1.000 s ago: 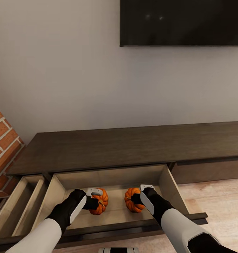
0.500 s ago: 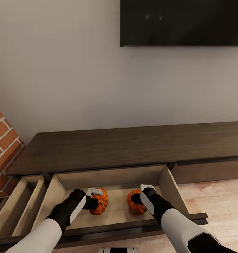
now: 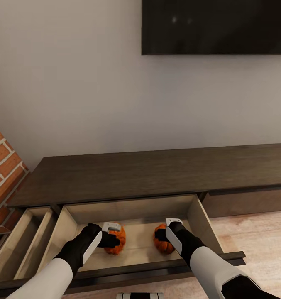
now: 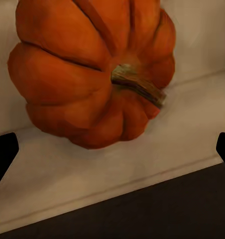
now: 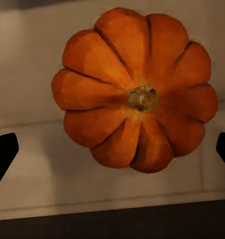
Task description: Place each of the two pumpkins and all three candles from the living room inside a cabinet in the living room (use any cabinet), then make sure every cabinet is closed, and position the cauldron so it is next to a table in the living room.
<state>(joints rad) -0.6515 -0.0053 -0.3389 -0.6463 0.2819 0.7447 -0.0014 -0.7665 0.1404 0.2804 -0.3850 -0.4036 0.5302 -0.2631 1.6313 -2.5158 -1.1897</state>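
Both pumpkins have dropped since a second ago, left (image 3: 116, 239) and right (image 3: 163, 244) lying below each spread-apart end effector (image 3: 108, 235) (image 3: 162, 235) in the drawer (image 3: 134, 211); lift both arms straight up.

A home living room is shown — a simulated one. A black wall-mounted TV (image 3: 215, 26) is hung on a plain pale wall (image 3: 74, 83), and below it a long, low, dark brown cabinet (image 3: 157, 174) is set against that wall, with pale-wood drawers (image 3: 132, 216) pulled open. A light wood-plank floor (image 3: 256, 236) is seen at the right — red brickwork (image 3: 1, 170) at the left edge.
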